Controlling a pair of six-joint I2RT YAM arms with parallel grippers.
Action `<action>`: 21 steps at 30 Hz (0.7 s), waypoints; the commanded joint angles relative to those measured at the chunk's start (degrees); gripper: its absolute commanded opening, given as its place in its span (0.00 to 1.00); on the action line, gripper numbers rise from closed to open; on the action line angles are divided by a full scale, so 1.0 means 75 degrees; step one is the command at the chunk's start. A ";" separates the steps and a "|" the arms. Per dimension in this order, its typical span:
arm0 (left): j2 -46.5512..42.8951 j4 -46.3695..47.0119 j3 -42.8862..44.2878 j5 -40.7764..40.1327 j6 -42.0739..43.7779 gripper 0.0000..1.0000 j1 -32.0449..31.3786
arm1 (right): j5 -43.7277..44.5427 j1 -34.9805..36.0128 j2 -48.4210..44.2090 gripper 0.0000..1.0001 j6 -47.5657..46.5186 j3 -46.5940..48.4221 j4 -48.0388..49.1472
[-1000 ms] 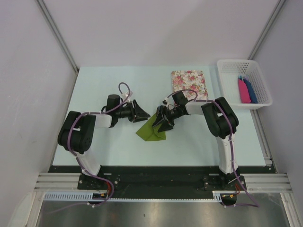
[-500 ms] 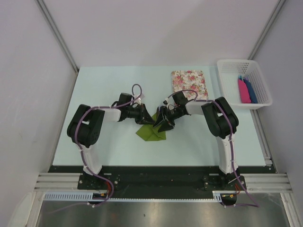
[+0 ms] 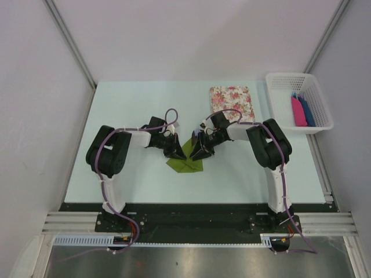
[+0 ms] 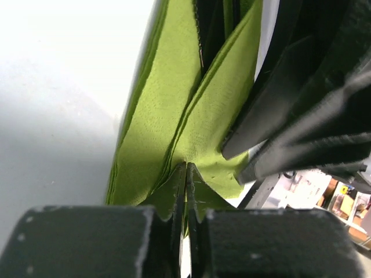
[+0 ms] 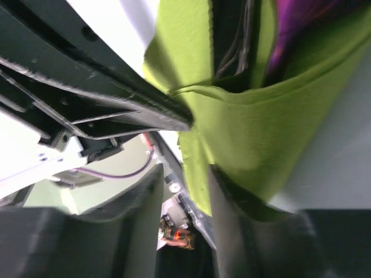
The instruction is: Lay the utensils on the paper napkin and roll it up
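Observation:
The olive-green paper napkin (image 3: 186, 164) lies folded at the table's middle, its sides lifted between both grippers. My left gripper (image 3: 178, 153) is on its left side, shut, pinching a fold of the napkin (image 4: 174, 87) between the tips (image 4: 186, 174). My right gripper (image 3: 196, 153) is on the napkin's right side, jaws a little apart (image 5: 185, 174), with a napkin (image 5: 249, 127) edge hanging in the gap against one finger. A dark purple utensil (image 5: 290, 23) shows inside the napkin's fold. Black utensils show there too.
A pink-and-white floral mat (image 3: 232, 103) lies behind the right gripper. A white basket (image 3: 290, 76) at the back right holds a pink flat piece (image 3: 298, 111) and a blue one (image 3: 307, 111). Grey walls stand on both sides.
My left gripper has swung right from beside the napkin onto its left side and shut on a fold. My right gripper has stayed at the napkin, its jaws narrower.

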 commanded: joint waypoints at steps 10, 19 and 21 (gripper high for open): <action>-0.0195 -0.0320 0.0068 -0.0670 0.0539 0.00 -0.0007 | 0.2412 0.0240 -0.1125 0.00 -0.1529 0.0794 -0.0773; -0.0277 -0.0156 -0.0014 -0.0624 0.0457 0.00 0.0040 | 0.3210 0.0685 -0.0680 0.00 -0.1953 0.0994 -0.1008; -0.0277 -0.0156 -0.0037 -0.0624 0.0457 0.00 0.0040 | 0.3363 0.0732 -0.0609 0.00 -0.2094 0.0948 -0.1078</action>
